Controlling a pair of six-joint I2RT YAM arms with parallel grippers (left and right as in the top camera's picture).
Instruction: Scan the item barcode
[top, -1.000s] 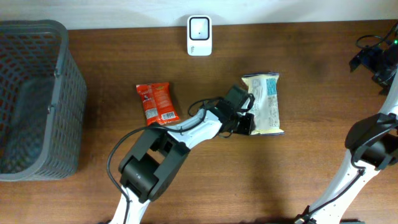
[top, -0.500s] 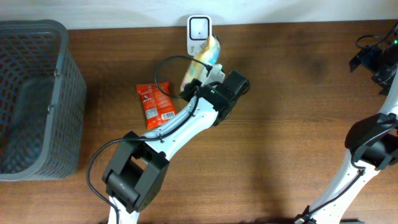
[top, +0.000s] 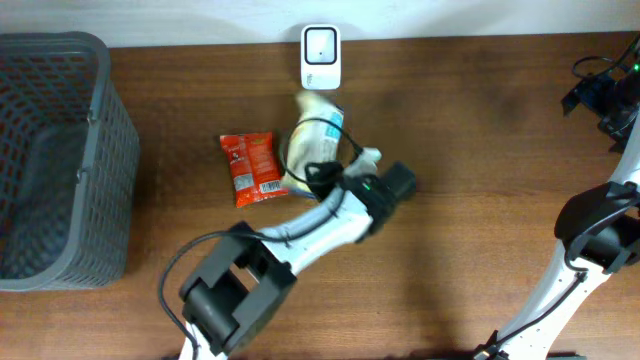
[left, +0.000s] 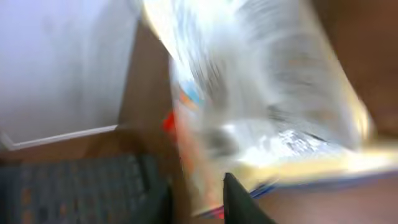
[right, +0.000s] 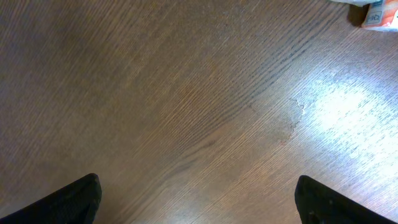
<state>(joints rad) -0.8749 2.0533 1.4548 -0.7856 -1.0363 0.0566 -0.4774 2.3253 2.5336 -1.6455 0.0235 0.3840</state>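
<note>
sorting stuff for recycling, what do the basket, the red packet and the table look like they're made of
Basket: likely moulded plastic, matte grey, judging by its open lattice walls.
Red packet: probably thin plastic film, flat and printed, with a slight gloss.
Table: wood or wood-look laminate, brown with clear grain and a soft sheen where light reflects. Which of the two cannot be told.

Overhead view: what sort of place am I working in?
Probably a mock shop checkout: a white scanner on a wooden table, a grey mesh basket and a red snack packet.
</note>
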